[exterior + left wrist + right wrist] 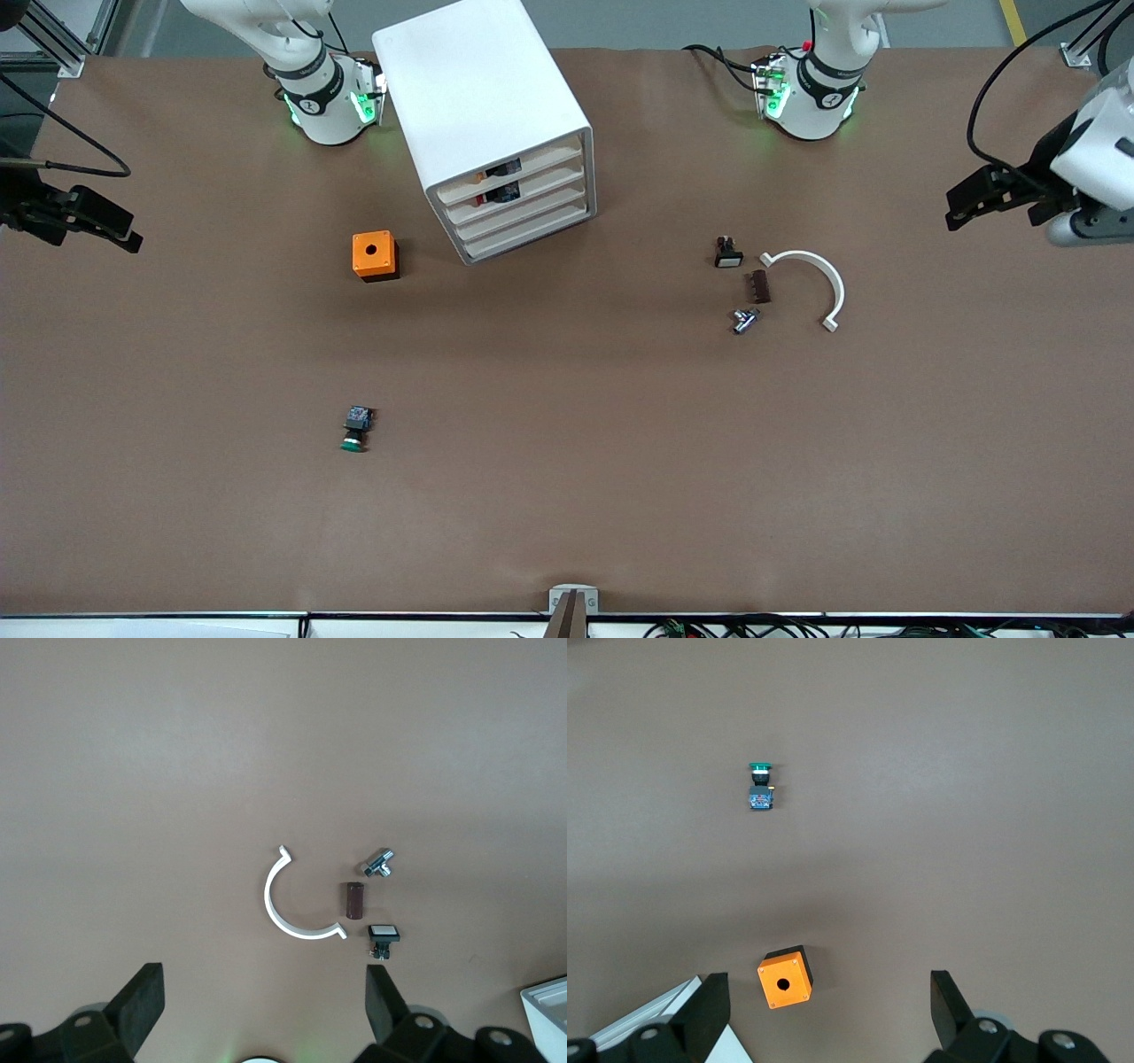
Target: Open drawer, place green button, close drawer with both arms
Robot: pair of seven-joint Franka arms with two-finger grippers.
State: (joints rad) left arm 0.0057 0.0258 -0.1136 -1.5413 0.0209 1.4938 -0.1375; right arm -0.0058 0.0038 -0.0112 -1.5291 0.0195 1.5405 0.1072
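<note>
White cabinet [493, 124] stands between arm bases, third drawer [526, 217] pushed in. Left gripper [988, 197] and right gripper [84, 221] wait over table ends, fingers spread, holding nothing. Green-capped button [356, 428] lies nearer camera than orange box [374, 255].

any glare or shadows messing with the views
Front view: even light, green glow at both arm bases, the cabinet top bright white. Left wrist view: soft shadow under the white arc. Right wrist view: the button sharp, faint shadow beside the orange box.
</note>
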